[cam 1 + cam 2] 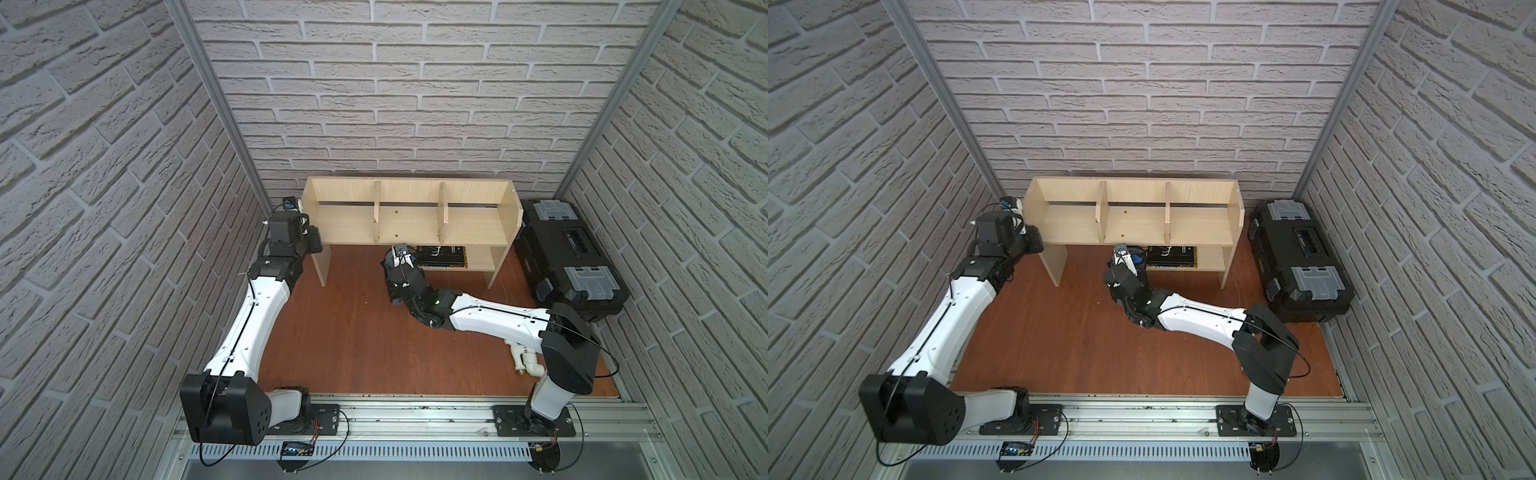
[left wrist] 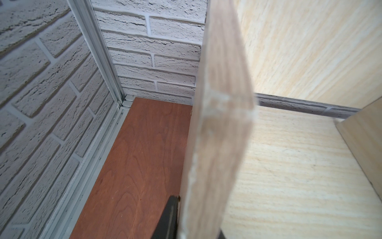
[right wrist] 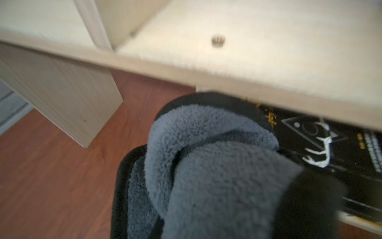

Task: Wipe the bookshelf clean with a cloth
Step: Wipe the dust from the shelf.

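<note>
Right end effector (image 1: 400, 254) is clenched on the cloth (image 3: 206, 165), just in front of the bookshelf (image 1: 345, 224), below the middle compartment's front edge. Its wrist view shows the cloth's grey face bunched up, while both top views catch a blue sliver. Left end effector (image 1: 312, 240) grasps the bookshelf's left side panel; only its wrist view shows the panel's edge between the fingers (image 2: 169, 217).
</note>
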`<act>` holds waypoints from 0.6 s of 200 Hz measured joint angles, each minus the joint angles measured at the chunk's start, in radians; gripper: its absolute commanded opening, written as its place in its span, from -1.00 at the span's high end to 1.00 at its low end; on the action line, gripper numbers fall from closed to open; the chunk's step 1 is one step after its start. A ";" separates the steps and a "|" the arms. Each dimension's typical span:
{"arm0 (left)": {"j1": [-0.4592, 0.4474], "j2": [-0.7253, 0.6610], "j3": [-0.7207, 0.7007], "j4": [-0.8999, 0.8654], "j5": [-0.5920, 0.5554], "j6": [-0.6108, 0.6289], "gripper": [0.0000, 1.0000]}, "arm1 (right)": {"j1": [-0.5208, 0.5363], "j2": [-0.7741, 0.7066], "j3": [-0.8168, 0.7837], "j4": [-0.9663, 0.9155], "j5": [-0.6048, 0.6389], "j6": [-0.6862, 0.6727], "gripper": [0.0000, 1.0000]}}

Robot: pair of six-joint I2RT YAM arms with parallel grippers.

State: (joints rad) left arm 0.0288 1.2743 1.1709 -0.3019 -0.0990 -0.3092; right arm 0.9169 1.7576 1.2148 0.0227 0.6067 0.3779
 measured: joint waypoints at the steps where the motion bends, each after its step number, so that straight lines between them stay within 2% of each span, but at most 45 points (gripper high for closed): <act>1: 0.000 0.000 0.000 0.000 0.000 0.001 0.67 | -0.001 0.003 -0.003 0.001 -0.001 0.001 0.95; 56: 0.000 0.000 -0.001 0.002 -0.001 0.032 0.71 | -0.003 0.027 -0.069 -0.018 -0.028 0.019 0.95; 120: 0.000 -0.008 -0.011 0.011 -0.001 0.048 0.77 | -0.003 -0.084 0.057 -0.019 -0.020 -0.071 0.95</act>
State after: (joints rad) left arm 0.0288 1.2667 1.1595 -0.2909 -0.0998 -0.2615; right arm 0.9134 1.6737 1.2716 0.0040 0.5865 0.3065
